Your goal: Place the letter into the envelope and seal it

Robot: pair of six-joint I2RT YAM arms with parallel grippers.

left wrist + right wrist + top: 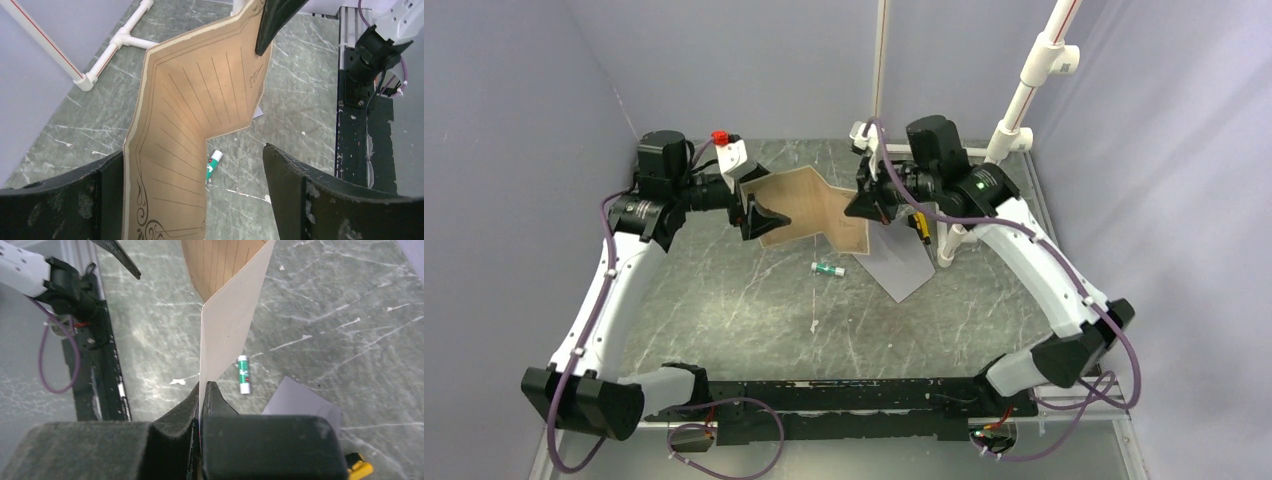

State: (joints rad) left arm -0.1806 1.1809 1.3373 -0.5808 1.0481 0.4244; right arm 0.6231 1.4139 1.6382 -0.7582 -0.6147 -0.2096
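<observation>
Right pincer point(202, 392) is pressed together on one short edge of the letter point(230, 325), so the sheet rises straight out of its tips with the pale back turned toward that wrist camera. From that pinch the tan sheet hangs in the air above the bench point(724, 300). It is buckled into a shallow zigzag, not flat, and its ruled, bordered face shows to the left wrist view. The far end passes between the fingers of the left pincer point(192, 150), which is spread wide. The paper lies against one finger while the other stands well apart, so I judge that side to be only steadying the sheet, not gripping it. Holding by one end probably keeps the letter off the bench so it can be lined up. The envelope point(902, 262) lies flat on the bench just below and to the near side of my right pincer, with one corner tucked under the letter in the top view. I cannot tell whether its flap is open. A small green-and-white glue stick point(828, 268) lies on the stone beside the envelope, presumably for sealing. Nothing has entered the envelope yet, and the bend would need flattening first.
</observation>
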